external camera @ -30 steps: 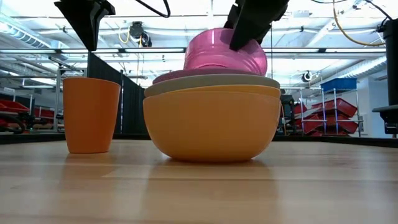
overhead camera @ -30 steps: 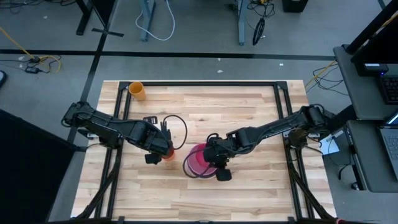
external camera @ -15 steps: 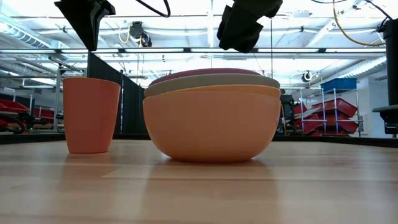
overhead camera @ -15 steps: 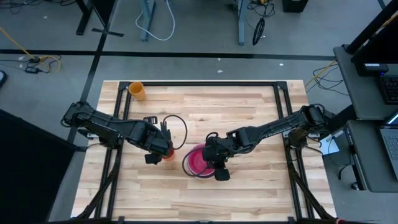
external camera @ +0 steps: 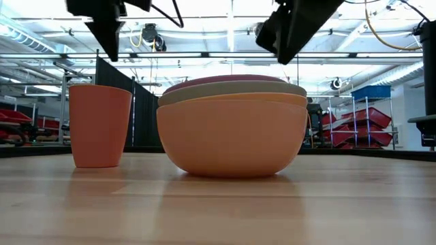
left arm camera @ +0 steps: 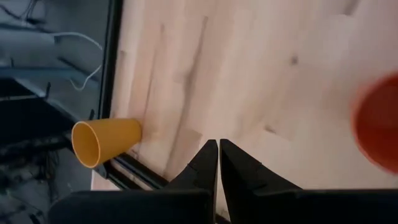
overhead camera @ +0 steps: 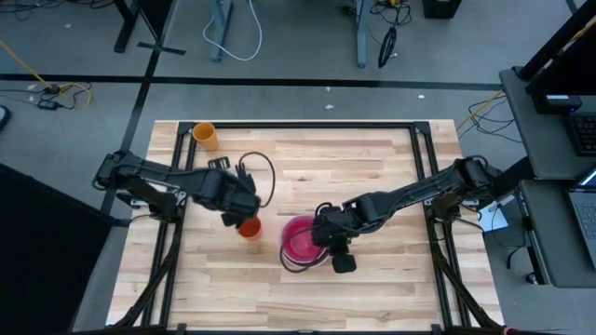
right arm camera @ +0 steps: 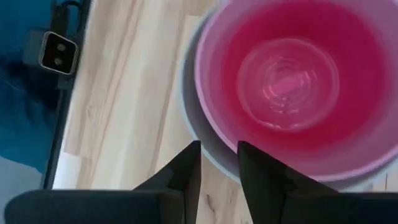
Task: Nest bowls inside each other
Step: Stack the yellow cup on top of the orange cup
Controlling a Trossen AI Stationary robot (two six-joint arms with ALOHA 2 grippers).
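step in hand: judged from the stack, the last bowl is in; what remains is lifting the right end effector (overhead camera: pixel 328 244) clear without nudging the rim.
how to do it well: rise straight up, fingers kept apart, until well above the stack; no sideways drag, since light plastic bowls slide easily on smooth wood.
right end effector: fingers spread, holding nothing, hovering over the 4 o'clock edge of the stack in the high view.
left end effector (left arm camera: pixel 218 163): fingers pressed together, empty, moving near the small orange plastic cup (overhead camera: pixel 250 229), at 9 o'clock from the stack.
stack location: glossy magenta-pink round plastic bowl (right arm camera: pixel 292 81) sits innermost, just below the table's centre; around it the pale grey-green plastic bowl (external camera: pixel 235 90), and the matte orange plastic bowl (external camera: pixel 231 139) outermost, resting on the pale wooden plank table (overhead camera: pixel 372 177).
fourth bowl: a pale pink rim cannot be told apart for sure.
shapes: wide, shallow, rounded walls, thin rims sitting level and close together.
other: yellow-orange plastic cup (overhead camera: pixel 205 136) standing upright at the 11 o'clock corner, well apart.
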